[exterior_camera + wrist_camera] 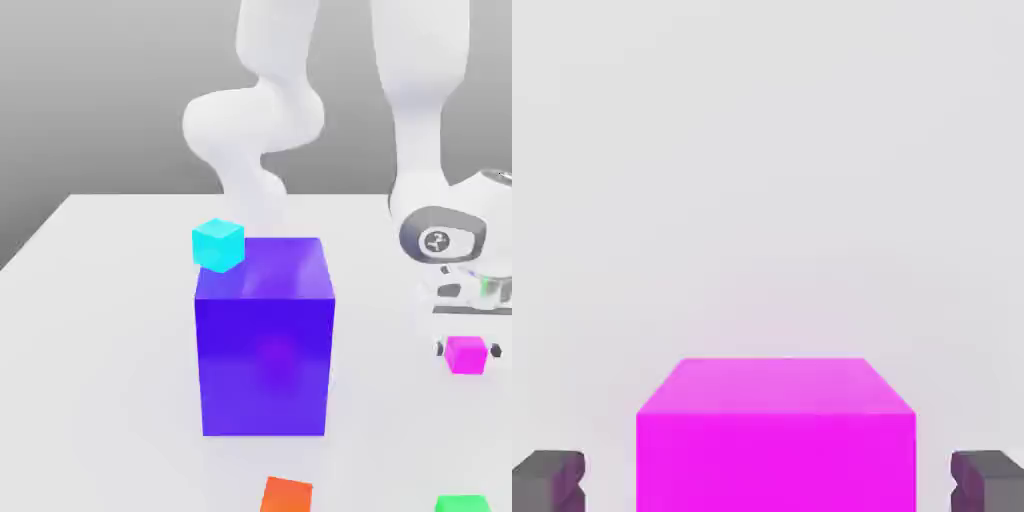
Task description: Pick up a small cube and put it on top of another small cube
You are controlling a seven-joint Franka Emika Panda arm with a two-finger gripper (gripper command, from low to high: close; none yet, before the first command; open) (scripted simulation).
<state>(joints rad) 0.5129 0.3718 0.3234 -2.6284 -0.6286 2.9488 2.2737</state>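
Note the small cube (776, 440): flat magenta-pink, smooth, evenly matt, no texture or marks on its faces. The fingertips (552, 482) you see beside it are dark grey, matt, rubber-like pads. The arm (430, 90) reads as smooth white plastic shell with a soft sheen. The big purple block (264, 340) is smooth and slightly glossy, its faces faintly glowing. The cyan cube (218, 244) is smooth, plain. The table (90, 320) is pale, matt, featureless.
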